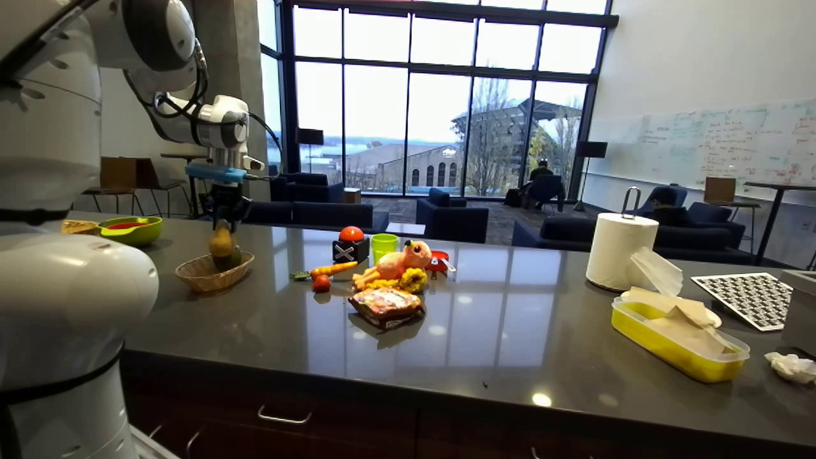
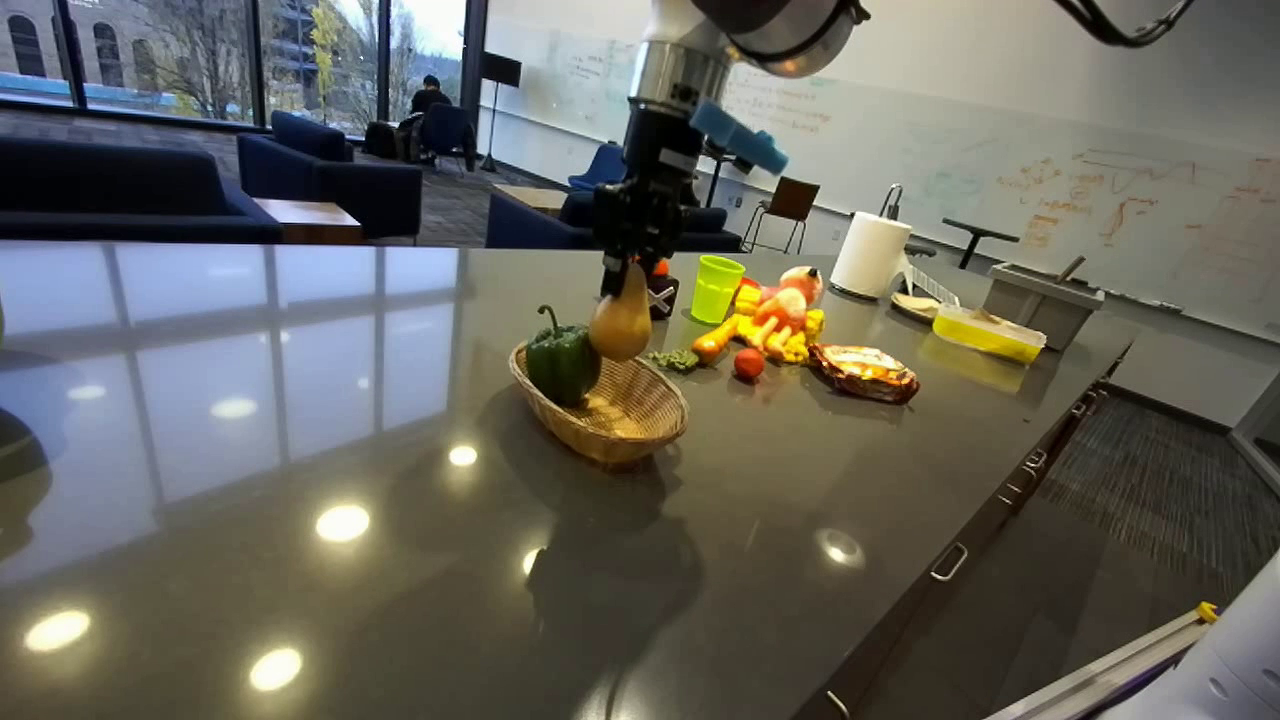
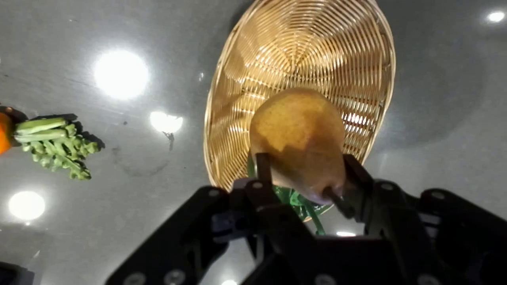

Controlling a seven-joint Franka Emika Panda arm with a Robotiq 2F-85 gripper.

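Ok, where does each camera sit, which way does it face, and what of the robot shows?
In an exterior view: beside the arm, facing across the counter to the windows; arm large at left, gripper beyond.
In an exterior view: above the counter near the basket, facing the whiteboard; arm end and gripper at top, probably the base at lower right.
Wrist view: behind the gripper, facing down into the basket; dark fingers low in frame.
Both exterior views share the gripper holding the pear, the basket beneath.
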